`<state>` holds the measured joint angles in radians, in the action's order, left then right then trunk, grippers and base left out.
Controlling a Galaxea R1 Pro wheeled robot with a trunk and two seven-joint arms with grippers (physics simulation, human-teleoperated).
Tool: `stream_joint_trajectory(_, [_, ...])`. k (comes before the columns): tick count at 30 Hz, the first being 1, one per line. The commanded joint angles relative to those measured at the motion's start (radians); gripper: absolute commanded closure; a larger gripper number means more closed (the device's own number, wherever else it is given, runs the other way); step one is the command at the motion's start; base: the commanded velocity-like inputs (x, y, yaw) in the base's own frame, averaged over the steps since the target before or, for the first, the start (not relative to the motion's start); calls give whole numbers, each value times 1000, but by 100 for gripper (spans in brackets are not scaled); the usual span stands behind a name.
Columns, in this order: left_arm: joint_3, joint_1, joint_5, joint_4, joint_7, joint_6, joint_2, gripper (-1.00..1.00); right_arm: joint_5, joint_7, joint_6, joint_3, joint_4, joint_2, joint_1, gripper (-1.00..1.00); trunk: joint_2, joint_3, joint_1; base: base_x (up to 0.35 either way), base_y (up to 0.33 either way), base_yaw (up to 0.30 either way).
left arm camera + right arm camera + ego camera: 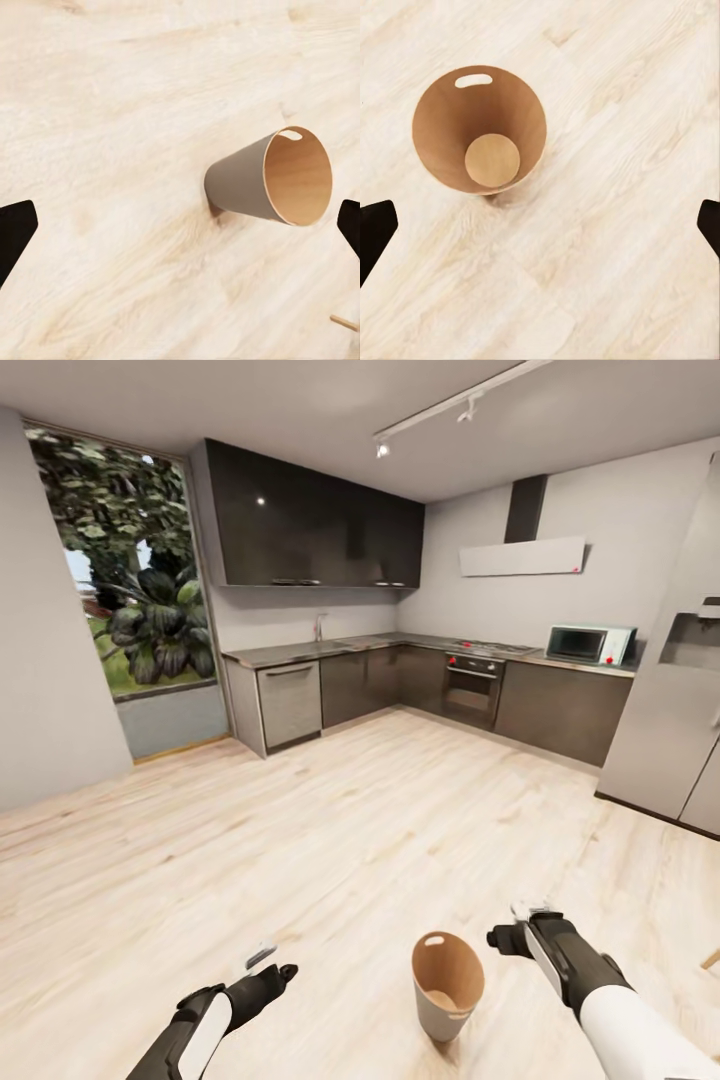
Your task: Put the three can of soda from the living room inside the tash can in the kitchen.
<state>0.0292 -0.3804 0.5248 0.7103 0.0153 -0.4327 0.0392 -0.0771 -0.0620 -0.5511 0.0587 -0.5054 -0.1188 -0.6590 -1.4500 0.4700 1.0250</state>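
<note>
The robot stands in the kitchen (pixel 400 660), on the light wood floor (pixel 350 830). The bin (pixel 447 985) sits upright on the floor right in front of it, between the two arms. I think it stopped here so that both arms can reach the bin.

The right gripper (pixel 503 938) hangs just beside the bin, almost above it. Looking down from that arm, the bin (pixel 480 129) is empty: I see only its brown bottom. No cans are in it, and no cans are around.

The left gripper (pixel 283 971) is a bit farther off. Both grippers are spread wide and hold nothing. From the left arm the bin (pixel 270 178) looks tipped, but that is just the camera's slant.

It looks like the cans must still be fetched.
</note>
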Motion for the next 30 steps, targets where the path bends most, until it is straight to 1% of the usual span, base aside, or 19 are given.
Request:
stream_joint_trajectory(1, [0,0,0,0,1,0,0,-100,0,-20,7,0,-27,-4,20,-100,0,0,0,349,0,0])
stream_joint_trajectory(4, [0,0,0,0,0,0,1,-100,0,-50,-4,1,-95,-9,61,-100,0,0,0,349,0,0])
stream_joint_trajectory(6, [0,0,0,0,-1,0,1,-100,0,-59,-45,1,-143,-10,83,-100,0,0,0,349,0,0])
stream_joint_trajectory(8, [0,0,0,0,-2,0,1,-100,1,-73,-133,3,-198,-18,110,-100,0,0,0,349,0,0])
stream_joint_trajectory(9, [0,0,0,0,-2,0,1,-100,1,-79,-148,4,-205,-22,115,-100,0,0,0,349,0,0])
stream_joint_trajectory(12, [0,0,0,0,-2,0,1,-100,1,-100,-189,6,-205,-46,128,-100,0,0,0,349,0,0])
stream_joint_trajectory(16, [0,0,0,0,0,0,1,-100,2,-108,-201,8,-168,-59,129,-100,0,0,0,317,0,0])
stream_joint_trajectory(17, [1,0,2,7,-3,-6,8,-100,1,-102,-204,22,-160,-60,127,-100,0,0,0,92,0,0])
stream_joint_trajectory(18, [6,0,11,10,-13,-23,10,-100,1,-103,-204,37,-157,-60,127,-100,0,0,0,59,0,0])
stream_joint_trajectory(19, [17,0,35,14,-21,-52,11,-100,1,-105,-204,51,-155,-60,127,-100,-7,3,4,38,0,0])
stream_joint_trajectory(20, [31,1,79,40,-31,-111,7,-100,0,-108,-202,68,-152,-60,127,-100,-14,6,8,12,0,0])
stream_joint_trajectory(23, [36,1,92,59,-43,-132,3,-100,0,-110,-201,74,-150,-59,127,-100,-35,16,19,5,0,0])
stream_joint_trajectory(24, [37,1,92,60,-55,-135,3,-100,1,-110,-202,74,-150,-59,127,-100,-42,19,23,2,0,0])
stream_joint_trajectory(26, [44,0,102,61,-118,-141,3,-100,0,-107,-202,75,-151,-55,127,-100,-56,25,31,1,0,0])
stream_joint_trajectory(27, [45,0,104,61,-136,-142,3,-100,0,-107,-202,75,-151,-54,127,-100,-63,28,35,0,0,0])
stream_joint_trajectory(28, [48,0,110,64,-201,-143,9,-100,-3,-106,-203,74,-151,-53,127,-100,-70,31,38,0,0,0])
stream_joint_trajectory(30, [49,0,112,69,-212,-144,11,-100,-1,-107,-204,75,-151,-55,127,-100,-84,38,46,0,0,0])
